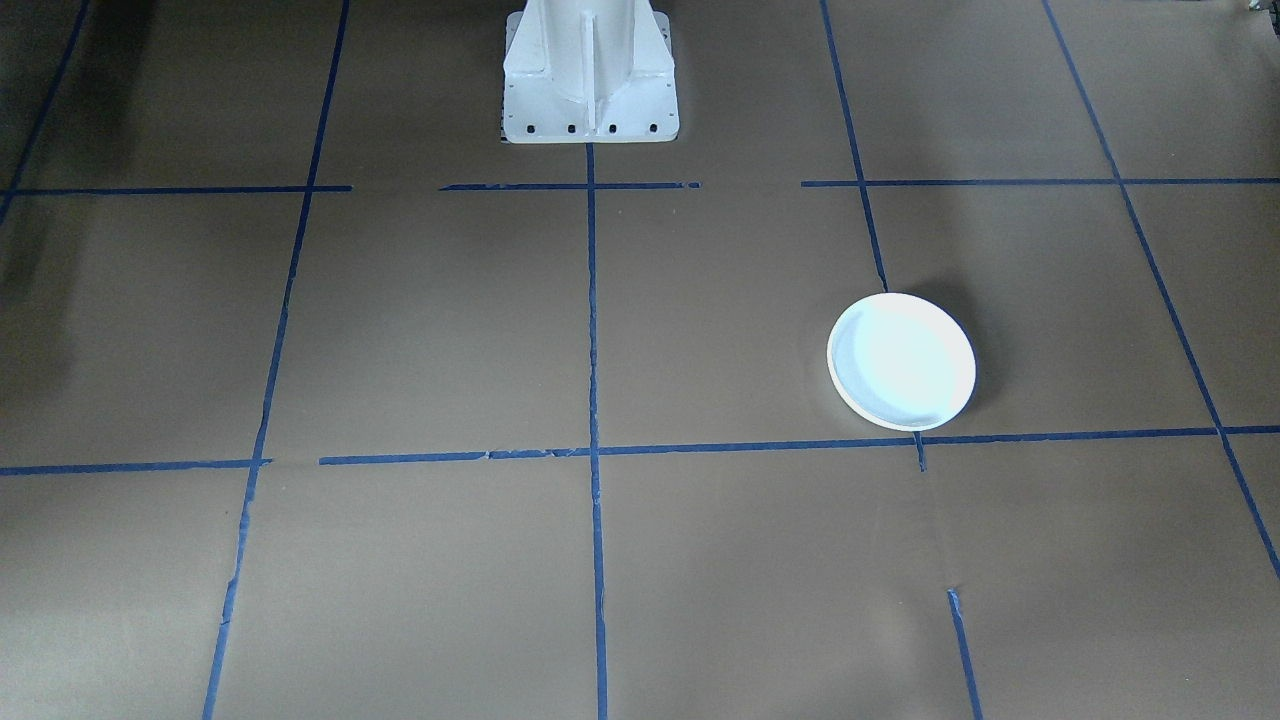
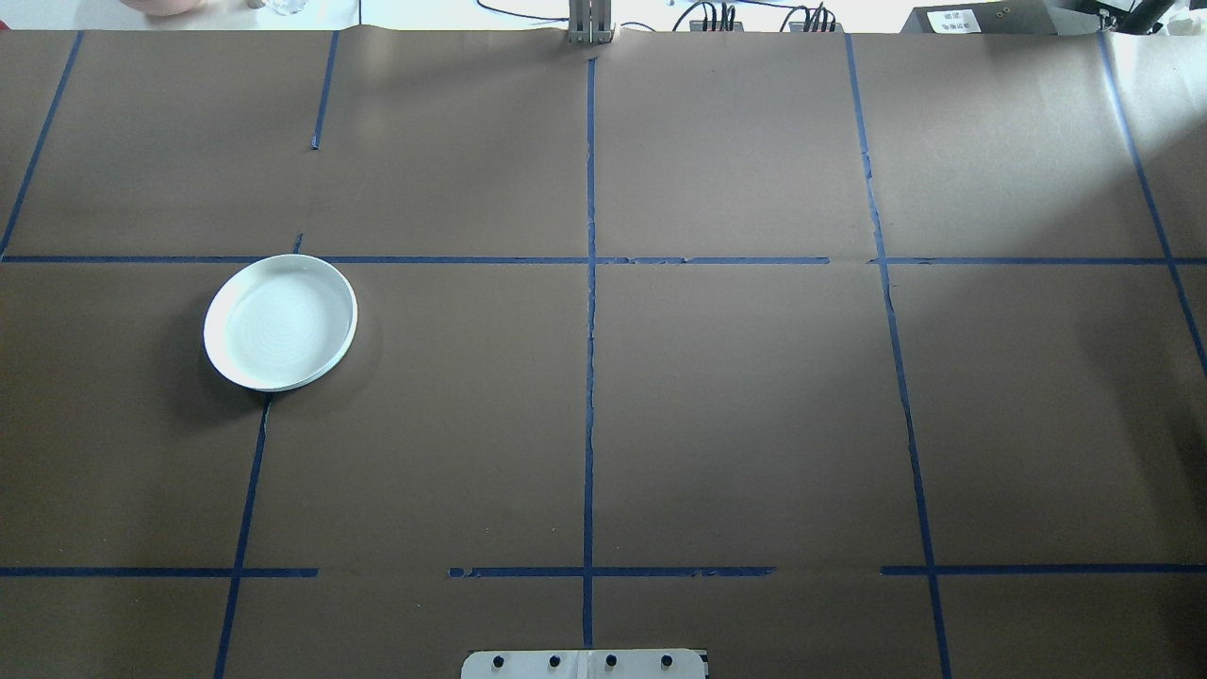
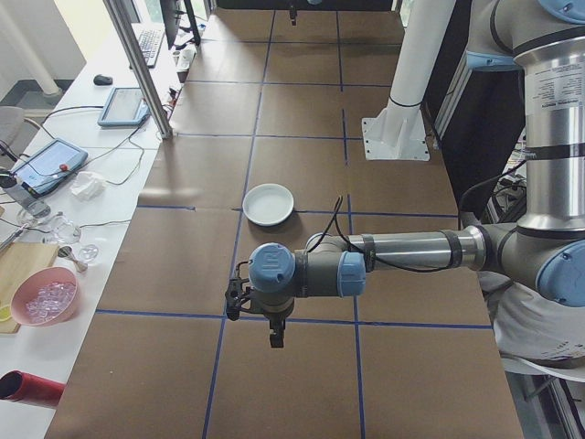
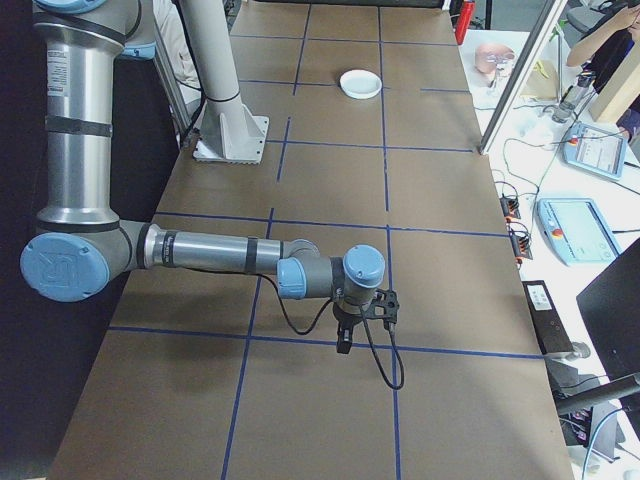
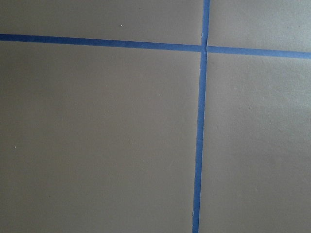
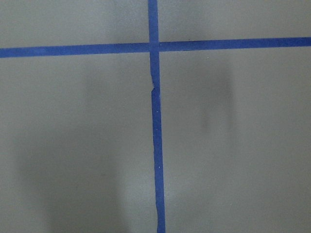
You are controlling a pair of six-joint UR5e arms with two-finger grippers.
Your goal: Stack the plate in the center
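The center plate [image 2: 280, 322], white-rimmed and pale blue-grey inside with faint rings, lies flat on the brown table left of the middle line. It also shows as the plate [image 1: 901, 360], [image 3: 269, 203], [image 4: 360, 83]. A thin second edge runs under its rim; I cannot tell whether another plate lies beneath. My left gripper [image 3: 275, 342] hangs over the table's near end, well short of the plate. My right gripper [image 4: 343, 347] hangs low over the opposite end, far from it. Both show only in side views, so I cannot tell their state. The wrist views show only paper and tape.
Blue tape lines [image 2: 590, 377] grid the table. The white robot pedestal [image 1: 590, 75] stands at the robot's edge. A metal post [image 3: 137, 64] rises at the far edge. Beyond it a bench holds tablets [image 3: 123, 105] and a pink bowl [image 3: 44, 297]. A person [image 4: 605, 40] sits there.
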